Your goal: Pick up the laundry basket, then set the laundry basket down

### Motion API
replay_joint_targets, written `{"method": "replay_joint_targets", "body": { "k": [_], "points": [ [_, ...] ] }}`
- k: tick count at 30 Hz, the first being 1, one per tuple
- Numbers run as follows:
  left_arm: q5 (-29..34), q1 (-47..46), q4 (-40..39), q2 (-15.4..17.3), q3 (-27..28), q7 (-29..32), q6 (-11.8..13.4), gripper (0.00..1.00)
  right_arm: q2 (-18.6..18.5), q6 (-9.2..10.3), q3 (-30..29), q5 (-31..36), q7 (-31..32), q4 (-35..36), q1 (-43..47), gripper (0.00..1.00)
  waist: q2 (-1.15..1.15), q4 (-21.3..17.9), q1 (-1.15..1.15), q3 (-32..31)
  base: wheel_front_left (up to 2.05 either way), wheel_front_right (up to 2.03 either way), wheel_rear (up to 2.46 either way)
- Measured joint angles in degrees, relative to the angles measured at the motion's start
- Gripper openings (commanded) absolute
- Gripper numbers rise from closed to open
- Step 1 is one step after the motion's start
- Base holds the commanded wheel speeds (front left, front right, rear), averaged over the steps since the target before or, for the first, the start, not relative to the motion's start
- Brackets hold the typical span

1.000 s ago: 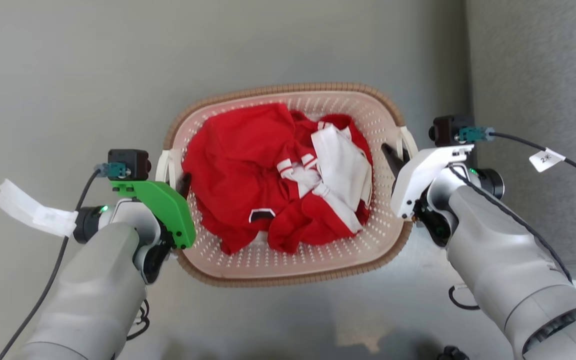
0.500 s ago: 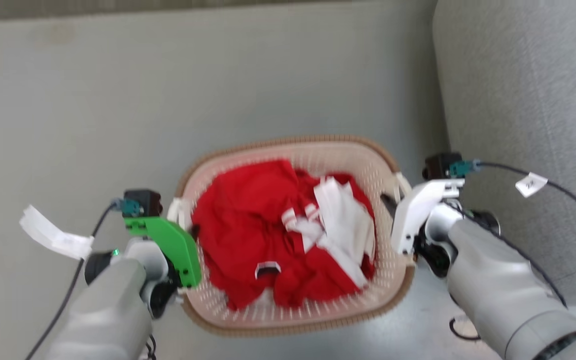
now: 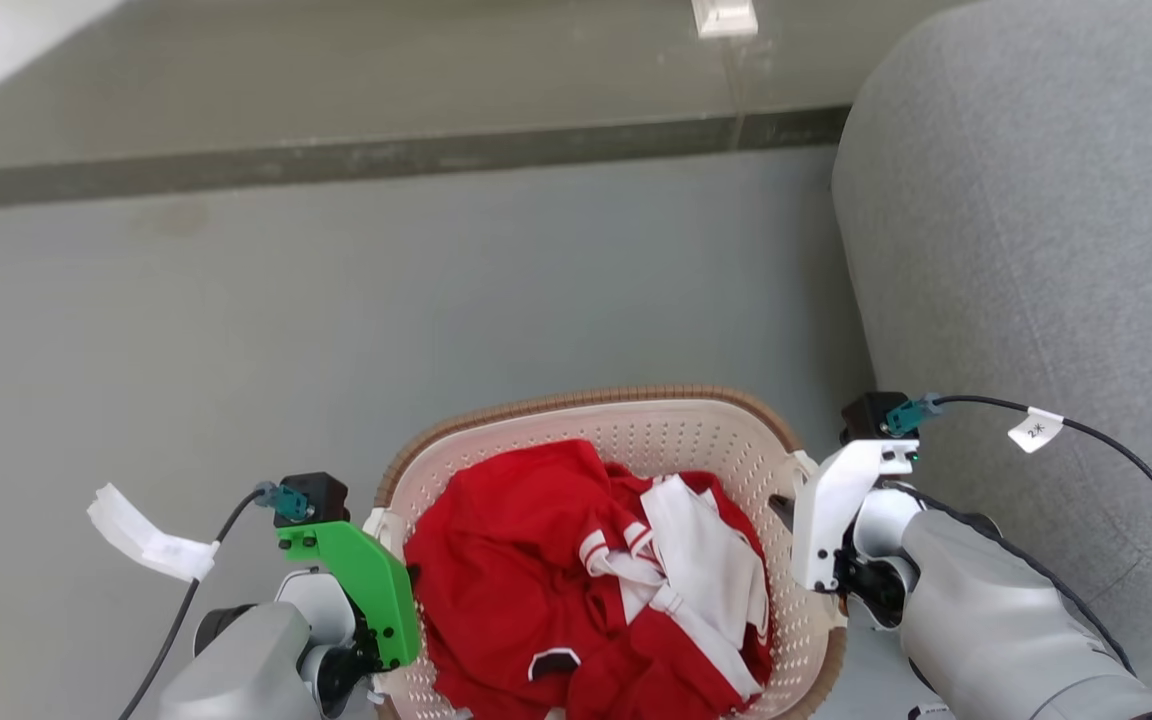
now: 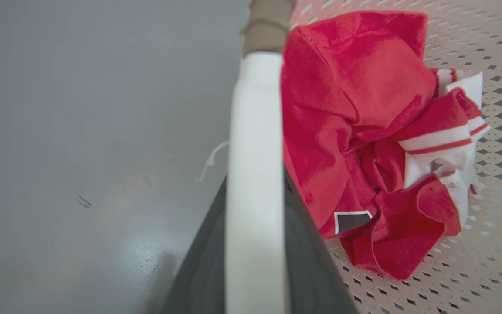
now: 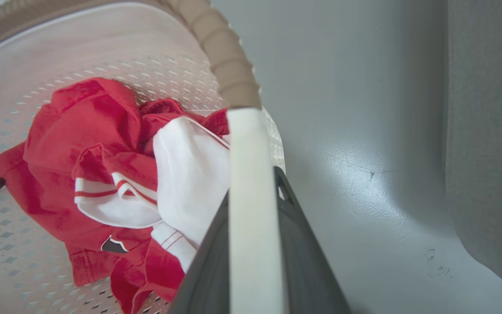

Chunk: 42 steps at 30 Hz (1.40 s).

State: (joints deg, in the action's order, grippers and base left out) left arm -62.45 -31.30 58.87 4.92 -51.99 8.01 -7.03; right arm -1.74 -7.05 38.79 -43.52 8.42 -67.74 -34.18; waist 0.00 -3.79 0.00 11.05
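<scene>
I am holding the laundry basket (image 3: 636, 440) straight ahead over the grey floor (image 3: 336, 320), its long axis running crosswise between my arms. My left gripper (image 4: 254, 179) and right gripper (image 5: 253, 183) are each clamping one of its white handles (image 4: 255, 109), equally near.

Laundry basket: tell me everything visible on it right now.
The laundry basket is cream perforated plastic, rounded-rectangular, with a brown woven-look rim, upright, beside grey upholstered furniture. Crumpled red-and-white clothing lies inside. The left gripper and right gripper each clamp a white side handle between dark fingers.
</scene>
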Motion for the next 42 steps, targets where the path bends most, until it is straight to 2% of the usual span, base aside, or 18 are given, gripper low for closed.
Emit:
{"method": "replay_joint_targets", "body": {
  "k": [9,42],
  "points": [
    [-0.92,0.08,0.05,0.02,-0.54,2.88,0.0,0.0,0.19,0.0,0.31,-1.23,2.33,-1.07,-0.01,0.0,0.0,-0.09,0.0,-3.21,0.0,0.0,0.0],
    [-3.41,0.07,-0.09,0.78,-2.53,3.54,0.01,0.0,0.19,0.01,2.45,-2.53,2.88,-1.01,-0.01,0.0,-0.01,-0.57,0.0,-3.26,0.0,0.0,0.0]
  ]
}}
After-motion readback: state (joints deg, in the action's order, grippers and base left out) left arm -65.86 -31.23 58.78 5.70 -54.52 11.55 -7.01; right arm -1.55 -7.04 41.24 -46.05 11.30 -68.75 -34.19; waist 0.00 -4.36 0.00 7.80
